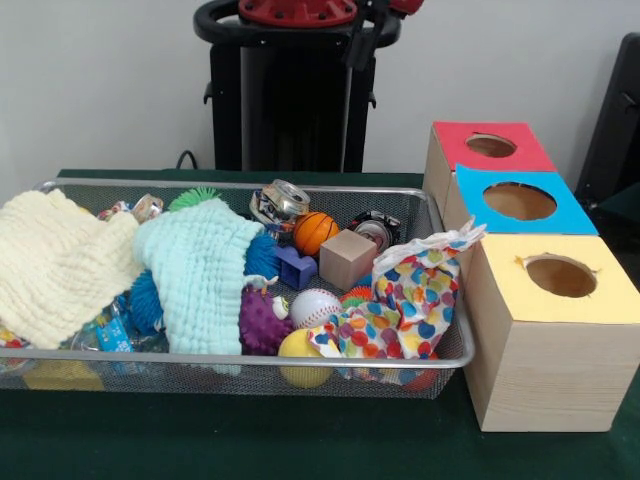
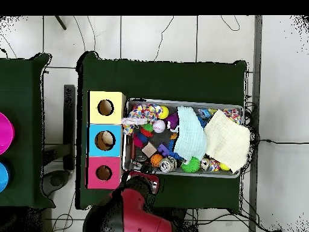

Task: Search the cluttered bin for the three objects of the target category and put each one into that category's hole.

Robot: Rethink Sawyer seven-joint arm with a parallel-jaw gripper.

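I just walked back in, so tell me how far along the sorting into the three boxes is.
Nothing looks done: the holes in the yellow-topped wooden box, blue-topped box and red-topped box show nothing inside. Nothing is in hand; the red and black arm is drawn back, gripper closed. All the searching is left: the wire mesh bin is full of balls, blocks, cans and cloths.

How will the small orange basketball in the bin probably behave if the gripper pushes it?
The orange basketball is round, so it would likely roll rather than slide. It sits against the purple block and the wooden cube, which may stop it quickly. It looks small, so probably light.
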